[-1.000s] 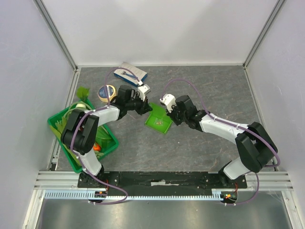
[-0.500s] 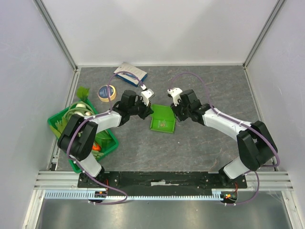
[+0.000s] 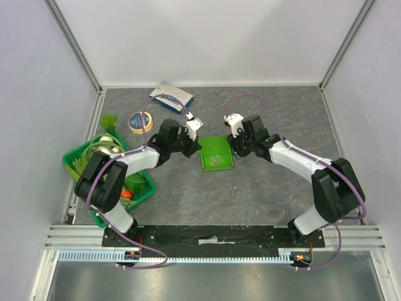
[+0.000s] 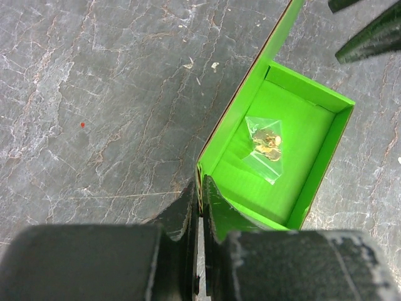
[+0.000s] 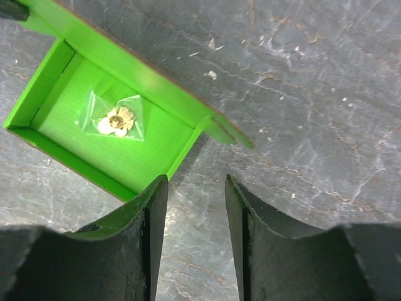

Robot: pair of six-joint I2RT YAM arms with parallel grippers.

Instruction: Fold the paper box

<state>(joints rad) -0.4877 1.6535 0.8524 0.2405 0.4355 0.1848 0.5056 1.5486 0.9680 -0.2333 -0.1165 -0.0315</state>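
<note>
Since a second ago we see the box (image 3: 216,153) turned from a tilted, diamond-like lie to sit squarer on the counter (image 3: 282,119) and a little further right, and the right fingers (image 5: 150,219) have let go of it and spread. The box now rests open side up near the middle of the counter, between the two arms, with a small clear bag (image 4: 266,147) of yellowish bits lying on its floor. One long flap stands up along its far side. The left fingers (image 4: 185,210) are pressed together on the thin card at the box's far left corner, the green edge pinched between them. The right fingers stand apart just beside the far right corner, holding nothing, with bare counter showing in the gap; we cannot tell whether one tip brushes the box. Well to the left sits a crate (image 3: 74,170) of vegetables, and far of it a tape roll (image 3: 140,121) and a carton (image 3: 172,94).
</note>
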